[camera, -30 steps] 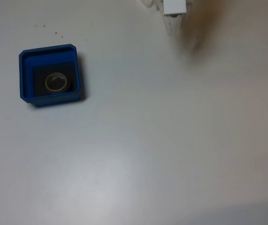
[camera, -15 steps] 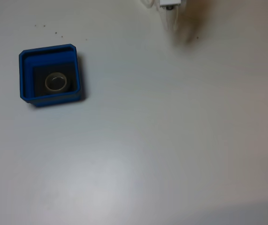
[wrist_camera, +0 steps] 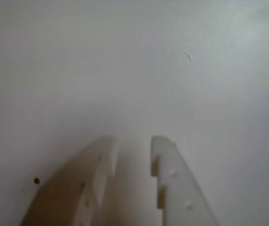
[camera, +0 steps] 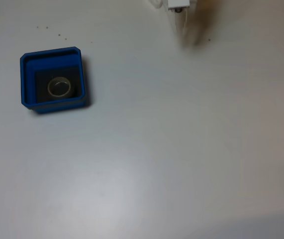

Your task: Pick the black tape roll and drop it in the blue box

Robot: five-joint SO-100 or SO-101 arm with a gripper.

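Fixed view: hand (camera: 180, 24) has retreated; black tape roll (camera: 59, 87) unmoved.

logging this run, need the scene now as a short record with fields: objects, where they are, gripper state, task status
box: square bright-blue plastic tray with low walls, at left on the table in the fixed view
tape: small black tape ring with pale core, lying flat on the tray's dark floor
surface: plain white table
gripper: white two-finger gripper, fingers slightly apart, nothing between them, above bare table in the wrist view
task status: tape in the box, appears done
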